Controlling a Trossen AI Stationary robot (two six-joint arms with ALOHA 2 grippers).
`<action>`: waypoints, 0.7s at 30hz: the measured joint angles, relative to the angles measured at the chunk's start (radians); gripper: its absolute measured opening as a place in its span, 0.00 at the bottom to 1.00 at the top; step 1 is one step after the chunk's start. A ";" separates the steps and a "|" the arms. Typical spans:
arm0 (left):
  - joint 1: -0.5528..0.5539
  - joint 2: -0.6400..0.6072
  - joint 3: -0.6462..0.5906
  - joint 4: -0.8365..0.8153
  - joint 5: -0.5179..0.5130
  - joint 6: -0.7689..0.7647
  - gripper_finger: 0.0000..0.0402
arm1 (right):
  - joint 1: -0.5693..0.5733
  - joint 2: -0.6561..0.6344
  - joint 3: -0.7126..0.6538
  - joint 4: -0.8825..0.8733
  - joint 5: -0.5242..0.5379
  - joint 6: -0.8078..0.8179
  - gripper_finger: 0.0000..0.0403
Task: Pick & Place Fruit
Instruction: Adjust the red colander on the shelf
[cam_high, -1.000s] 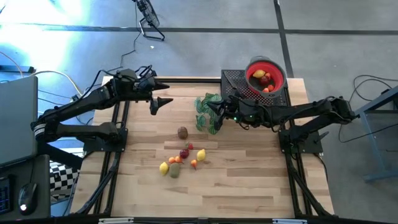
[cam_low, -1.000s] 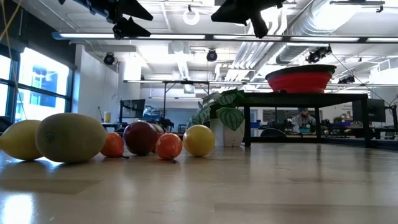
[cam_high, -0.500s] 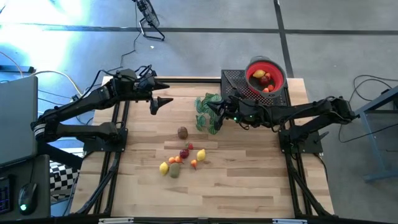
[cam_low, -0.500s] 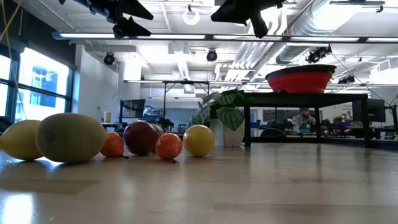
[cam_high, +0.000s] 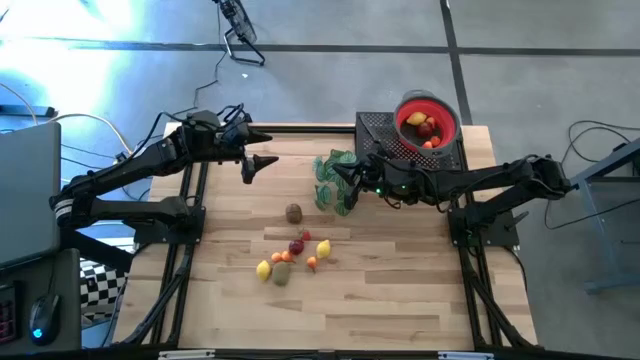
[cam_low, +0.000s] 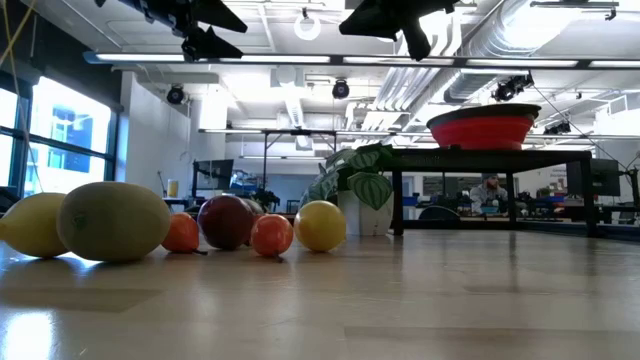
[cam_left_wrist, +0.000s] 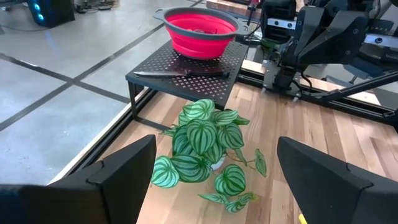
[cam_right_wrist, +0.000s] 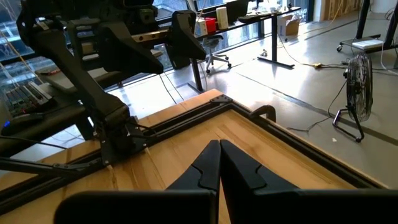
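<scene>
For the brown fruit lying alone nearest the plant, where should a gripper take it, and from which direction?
Come straight down on the brown fruit and close across its narrower middle. It lies apart from the fruit cluster, so fingers have bare table on both sides. The open left gripper looks better placed.

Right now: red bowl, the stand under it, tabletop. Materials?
Red bowl: looks like matte silicone or soft plastic, stepped collapsible wall, grey rim. Stand: black perforated metal, by its hole pattern. Tabletop: pale wood strips, slight sheen.
</scene>
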 joint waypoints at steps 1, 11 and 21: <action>0.000 0.000 0.000 0.000 0.000 0.000 0.82 | 0.000 0.000 0.000 0.000 0.000 -0.006 0.01; 0.000 0.000 0.000 0.002 0.019 -0.001 0.82 | 0.000 0.000 0.000 0.000 0.000 -0.015 0.01; 0.000 0.000 0.001 -0.153 0.028 -0.179 0.82 | 0.000 0.000 0.000 0.000 0.000 -0.132 0.01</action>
